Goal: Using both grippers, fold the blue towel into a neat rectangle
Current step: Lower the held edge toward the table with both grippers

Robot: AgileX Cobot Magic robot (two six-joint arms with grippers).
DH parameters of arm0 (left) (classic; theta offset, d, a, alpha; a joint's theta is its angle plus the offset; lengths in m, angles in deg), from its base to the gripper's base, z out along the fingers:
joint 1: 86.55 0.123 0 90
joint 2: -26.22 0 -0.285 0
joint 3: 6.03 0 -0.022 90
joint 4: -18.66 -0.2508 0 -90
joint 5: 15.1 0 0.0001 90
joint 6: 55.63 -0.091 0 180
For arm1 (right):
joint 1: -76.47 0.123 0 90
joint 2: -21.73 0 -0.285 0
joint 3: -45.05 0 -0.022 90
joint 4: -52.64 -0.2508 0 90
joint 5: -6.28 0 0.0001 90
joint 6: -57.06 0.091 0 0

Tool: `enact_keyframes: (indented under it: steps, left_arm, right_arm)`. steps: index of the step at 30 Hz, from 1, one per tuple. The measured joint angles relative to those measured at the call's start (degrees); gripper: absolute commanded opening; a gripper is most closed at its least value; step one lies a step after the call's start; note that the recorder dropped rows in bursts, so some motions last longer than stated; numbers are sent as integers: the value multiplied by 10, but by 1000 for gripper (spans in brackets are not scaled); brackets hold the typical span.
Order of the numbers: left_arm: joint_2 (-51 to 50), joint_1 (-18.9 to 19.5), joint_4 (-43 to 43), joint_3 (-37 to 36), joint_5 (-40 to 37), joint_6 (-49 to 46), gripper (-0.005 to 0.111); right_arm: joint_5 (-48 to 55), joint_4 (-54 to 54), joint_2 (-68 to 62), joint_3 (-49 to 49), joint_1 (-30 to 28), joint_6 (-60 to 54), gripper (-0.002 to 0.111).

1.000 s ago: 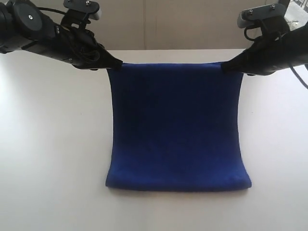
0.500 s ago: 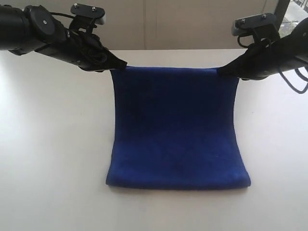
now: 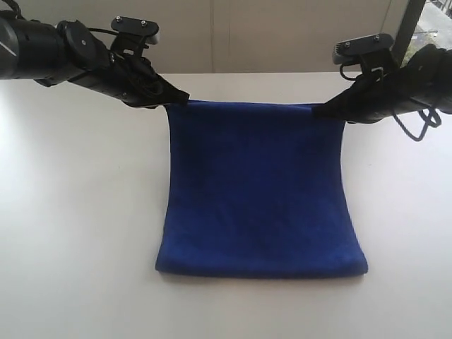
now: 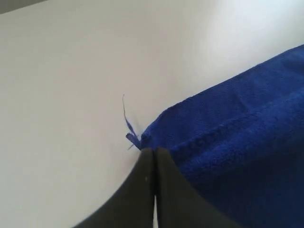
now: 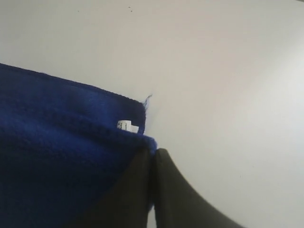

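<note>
The white bench (image 3: 78, 212) carries the blue towel (image 3: 258, 191) in its middle. The towel's near end rests toward the near edge, and its other end is lifted toward the far edge. The left claw (image 3: 176, 95) pinches one lifted corner and the right claw (image 3: 321, 109) the other, beside a small white label (image 5: 127, 126). Both pinches hold only the corner tips, so I judge a corner may slip out and make the fold crooked.
</note>
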Motion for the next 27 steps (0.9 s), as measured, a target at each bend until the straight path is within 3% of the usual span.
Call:
enact_keyframes:
  steps: [13,27]
  left_arm:
    - [-74,5,0,3,73,8,0]
    - [-108,5,-1,5,117,16,0]
  right_arm:
    - [-31,0,-100,74,20,0,0]
    - [-81,0,-146,76,24,1,0]
